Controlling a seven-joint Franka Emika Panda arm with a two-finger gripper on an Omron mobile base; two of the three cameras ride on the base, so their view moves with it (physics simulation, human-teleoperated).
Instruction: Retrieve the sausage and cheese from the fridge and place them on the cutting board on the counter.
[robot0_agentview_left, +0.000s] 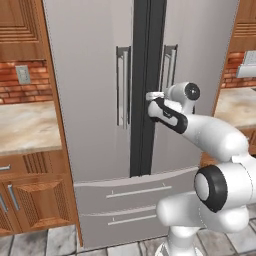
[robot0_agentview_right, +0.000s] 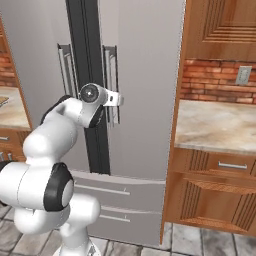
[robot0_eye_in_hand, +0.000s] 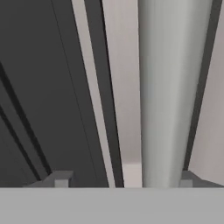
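The fridge (robot0_agentview_left: 100, 100) stands closed between brick-backed stretches of counter (robot0_agentview_right: 215, 125), so sausage and cheese are presumably still shut inside, unseen. The end effector (robot0_eye_in_hand: 120, 181) is at the right door's handle (robot0_eye_in_hand: 170, 87) — fingertips either side of the bar, apart and not yet clamped. The risk: the bar sits off-centre toward one fingertip (robot0_eye_in_hand: 186, 179), so the grip could slip when the door is pulled.

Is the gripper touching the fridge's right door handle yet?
Cannot tell. In the hand view the handle stands between the fingertips, nearer the right one, but whether it touches is unclear.
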